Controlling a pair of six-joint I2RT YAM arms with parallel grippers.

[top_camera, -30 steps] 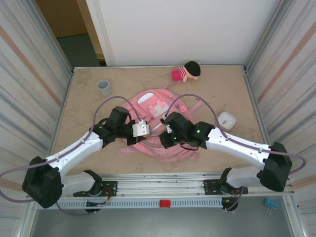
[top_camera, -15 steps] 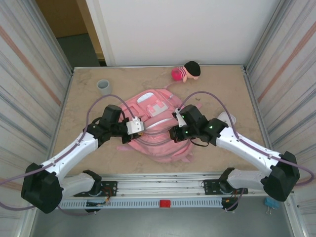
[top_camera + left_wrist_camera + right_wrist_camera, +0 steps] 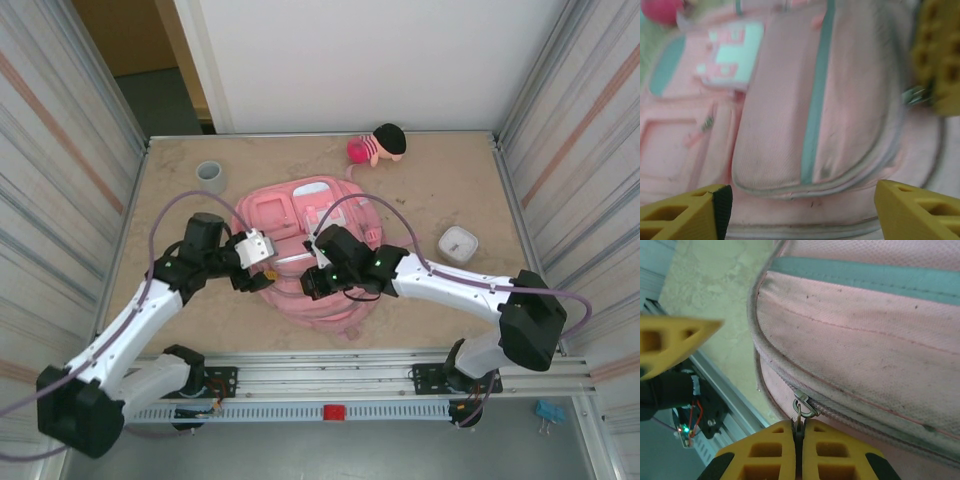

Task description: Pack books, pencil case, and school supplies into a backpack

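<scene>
The pink backpack [image 3: 312, 222] lies flat in the middle of the table. My right gripper [image 3: 799, 424] is shut on the metal zipper pull [image 3: 804, 406] at the bag's near left edge [image 3: 308, 284]. Just left of it, my left gripper [image 3: 266, 270] is open at the backpack's left side. In the left wrist view its yellow fingers [image 3: 685, 215] stand wide apart with pink fabric [image 3: 805, 130] beyond them and nothing between them. A white rounded-square box [image 3: 458, 243] of the school supplies sits to the right of the bag. The books and the pencil case are out of view.
A grey cup [image 3: 210, 176] stands at the back left. A pink plush doll with black hair [image 3: 380, 145] lies at the back edge. Metal walls close in the table's left and right sides, and a rail [image 3: 330, 378] runs along the near edge.
My left gripper has opened and drawn back to the left. My right gripper, still shut on the zipper pull, swung right and then came left along the bag's near edge. The backpack shifted.
</scene>
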